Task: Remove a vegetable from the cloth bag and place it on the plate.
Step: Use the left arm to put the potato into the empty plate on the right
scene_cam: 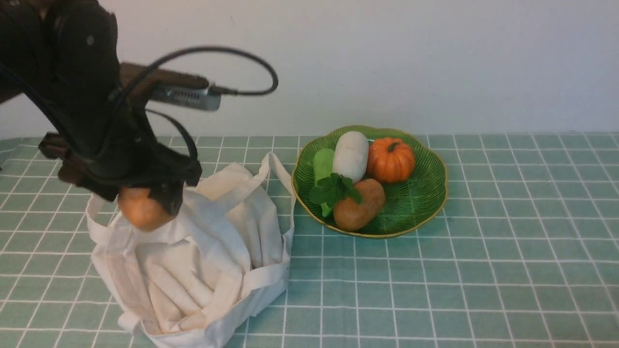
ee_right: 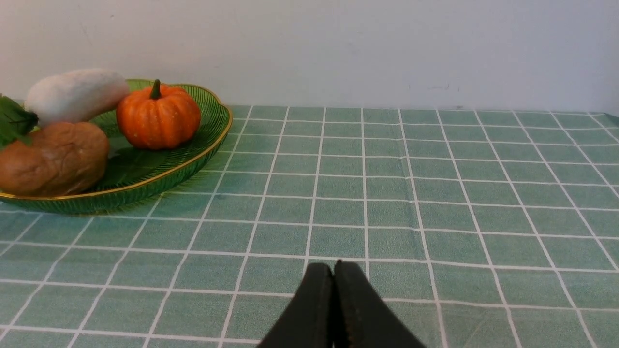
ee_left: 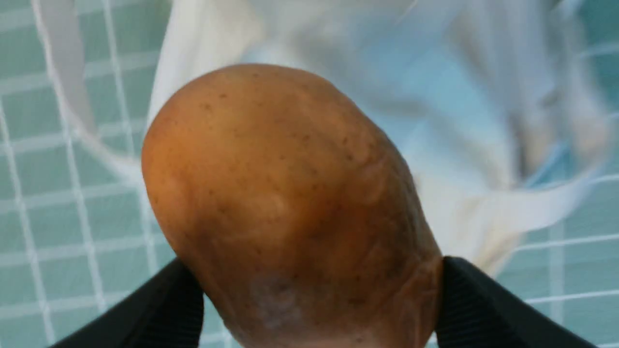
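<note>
Clamping one smooth, oval, tan-orange potato [ee_left: 285, 193] between its black ribbed jaws, the left gripper [scene_cam: 140, 195] hangs just above the soft, crumpled off-white cloth bag [scene_cam: 203, 261]. Right of the bag sits one ribbed, scalloped green plate [scene_cam: 420, 193] with a gold rim, holding one ribbed orange pumpkin [scene_cam: 390, 159], one darker brown potato [scene_cam: 359, 210] and one smooth white oval [scene_cam: 351, 155]. The right gripper [ee_right: 333, 309] has its jaws pressed together, empty.

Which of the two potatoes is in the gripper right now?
The lighter tan-orange potato, clamped in the left gripper over the off-white cloth bag; the darker brown potato lies on the green scalloped plate.
</note>
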Robot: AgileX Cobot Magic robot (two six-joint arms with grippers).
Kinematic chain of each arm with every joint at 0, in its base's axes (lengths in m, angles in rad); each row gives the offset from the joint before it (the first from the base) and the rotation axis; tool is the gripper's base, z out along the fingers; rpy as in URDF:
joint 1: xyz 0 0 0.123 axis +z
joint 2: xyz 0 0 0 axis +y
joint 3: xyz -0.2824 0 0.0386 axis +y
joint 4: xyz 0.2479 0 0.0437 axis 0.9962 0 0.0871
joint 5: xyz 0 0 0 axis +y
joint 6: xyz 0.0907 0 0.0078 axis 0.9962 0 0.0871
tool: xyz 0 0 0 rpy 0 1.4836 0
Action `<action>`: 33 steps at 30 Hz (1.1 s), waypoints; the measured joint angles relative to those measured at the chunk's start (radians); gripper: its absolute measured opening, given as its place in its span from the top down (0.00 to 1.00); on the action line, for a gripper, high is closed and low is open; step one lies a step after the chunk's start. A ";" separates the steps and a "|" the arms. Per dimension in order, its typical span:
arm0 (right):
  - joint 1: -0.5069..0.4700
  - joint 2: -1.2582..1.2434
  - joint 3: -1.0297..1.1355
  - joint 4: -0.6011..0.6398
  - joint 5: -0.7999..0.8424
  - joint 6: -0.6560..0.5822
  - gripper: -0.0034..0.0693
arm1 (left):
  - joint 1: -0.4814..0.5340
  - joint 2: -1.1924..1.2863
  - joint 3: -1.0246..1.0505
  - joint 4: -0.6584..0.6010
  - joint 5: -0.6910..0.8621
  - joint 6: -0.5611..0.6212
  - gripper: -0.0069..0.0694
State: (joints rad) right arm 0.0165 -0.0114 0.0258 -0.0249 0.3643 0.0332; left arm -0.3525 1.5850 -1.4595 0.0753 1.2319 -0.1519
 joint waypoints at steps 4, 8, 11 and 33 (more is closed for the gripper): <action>0.000 0.000 0.000 0.000 0.000 0.000 0.98 | -0.088 0.119 -0.169 -0.062 0.001 0.101 0.18; 0.000 0.000 0.000 0.000 0.000 0.000 0.98 | -0.170 0.309 -0.359 -0.075 0.003 0.190 0.18; 0.000 0.000 0.000 0.000 0.000 0.000 0.98 | -0.218 0.452 -0.513 -0.075 -0.004 0.208 0.18; 0.000 0.000 0.000 0.000 0.000 0.000 0.98 | -0.298 0.831 -0.851 -0.075 -0.164 0.152 0.01</action>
State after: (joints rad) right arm 0.0165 -0.0114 0.0258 -0.0249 0.3643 0.0332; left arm -0.6506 2.4164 -2.3105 0.0000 1.0683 0.0000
